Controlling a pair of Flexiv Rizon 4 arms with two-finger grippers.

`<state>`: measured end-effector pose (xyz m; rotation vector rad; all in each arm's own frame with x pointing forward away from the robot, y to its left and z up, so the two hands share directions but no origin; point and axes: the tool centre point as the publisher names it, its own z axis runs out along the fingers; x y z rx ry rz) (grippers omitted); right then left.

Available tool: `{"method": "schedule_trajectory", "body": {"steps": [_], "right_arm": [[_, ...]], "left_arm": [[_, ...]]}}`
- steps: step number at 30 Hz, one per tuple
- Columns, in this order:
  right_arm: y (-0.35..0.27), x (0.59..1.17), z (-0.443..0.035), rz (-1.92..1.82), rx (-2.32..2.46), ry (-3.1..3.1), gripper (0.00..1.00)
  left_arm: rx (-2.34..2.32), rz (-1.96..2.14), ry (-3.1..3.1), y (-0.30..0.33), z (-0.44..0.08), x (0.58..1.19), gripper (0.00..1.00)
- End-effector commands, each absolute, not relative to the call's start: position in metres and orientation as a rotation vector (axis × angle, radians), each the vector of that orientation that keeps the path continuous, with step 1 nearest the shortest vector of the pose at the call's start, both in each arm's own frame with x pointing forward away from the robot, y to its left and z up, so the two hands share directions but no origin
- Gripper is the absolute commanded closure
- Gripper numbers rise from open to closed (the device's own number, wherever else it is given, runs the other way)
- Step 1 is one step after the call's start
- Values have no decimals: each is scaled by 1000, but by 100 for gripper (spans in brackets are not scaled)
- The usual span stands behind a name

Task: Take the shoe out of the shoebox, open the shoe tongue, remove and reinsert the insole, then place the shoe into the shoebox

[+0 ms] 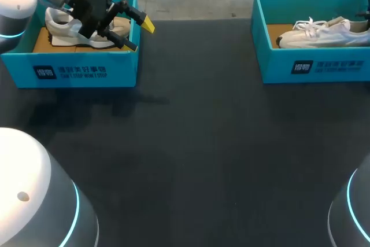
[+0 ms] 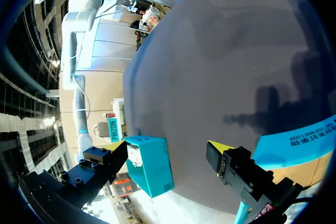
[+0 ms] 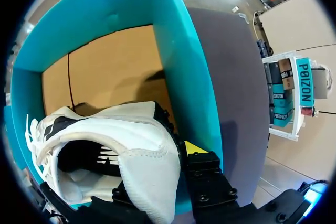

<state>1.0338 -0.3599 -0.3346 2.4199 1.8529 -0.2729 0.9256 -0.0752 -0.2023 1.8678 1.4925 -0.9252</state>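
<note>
dark table (image 1: 191, 160), left hand (image 1: 140, 34) spread over shoebox (image 1: 69, 72), right hand (image 3: 164, 162) behind shoe (image 3: 139, 140), grip unclear

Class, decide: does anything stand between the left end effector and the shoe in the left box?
Nothing visible does. The left end effector hangs open over the lidless left box, the shoe below it, fingers pointing out past the box wall.

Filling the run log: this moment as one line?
left gripper open above left shoebox, left shoe inside | right gripper at heel of white shoe in right shoebox, grip unclear
</note>
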Motion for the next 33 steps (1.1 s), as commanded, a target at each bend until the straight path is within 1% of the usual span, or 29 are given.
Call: {"method": "schedule_trajectory", "body": {"steps": [1, 33], "right_arm": [[-357, 1030, -335, -268, 2419, 1846, 100], [-354, 1019, -370, -282, 2418, 1778, 100]], "left_arm": [[1869, -922, 1493, -75, -202, 925, 0], [1869, -922, 1493, -75, -202, 925, 0]]}}
